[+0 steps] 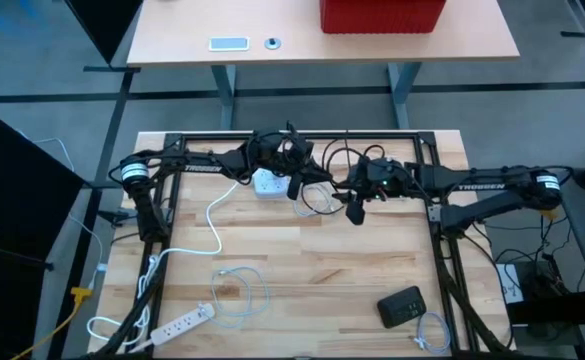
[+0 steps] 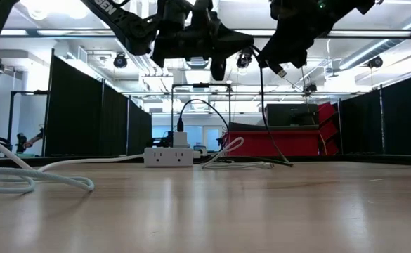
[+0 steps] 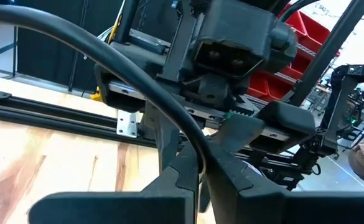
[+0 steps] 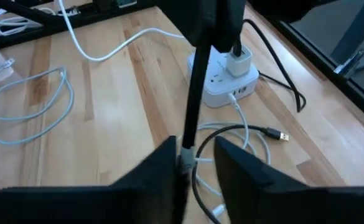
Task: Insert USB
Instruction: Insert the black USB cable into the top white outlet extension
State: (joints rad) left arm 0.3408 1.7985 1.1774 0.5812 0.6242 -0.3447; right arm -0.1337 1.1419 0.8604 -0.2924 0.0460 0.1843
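Note:
Both grippers hang raised over the far middle of the table. My left gripper [image 1: 294, 186] [image 3: 201, 177] is shut on a black USB cable [image 3: 138, 81]. The cable's plug end [image 2: 281, 70] [image 4: 185, 157] reaches across to my right gripper [image 1: 355, 210] [image 4: 195, 155]. That gripper is open with a finger on either side of the plug. A gap shows beside the plug, and I cannot tell whether it touches one finger. A white power cube [image 1: 265, 183] [image 4: 226, 79] sits on the table below, with a white charger [image 4: 238, 62] plugged into its top. My left gripper pinches the black cable [image 3: 197, 152] between its two fingers, some way back from the plug end. The held stretch is lifted clear of the table. The rest of the cable [image 2: 264, 119] hangs down to the tabletop.
A second black plug [image 4: 280, 135] and white cable loops [image 4: 244, 134] lie near the cube. A light blue cable coil [image 1: 240, 290], a white power strip [image 1: 179, 324] and a black device [image 1: 403, 305] lie toward the near edge. A black frame [image 1: 302, 137] runs along the far edge.

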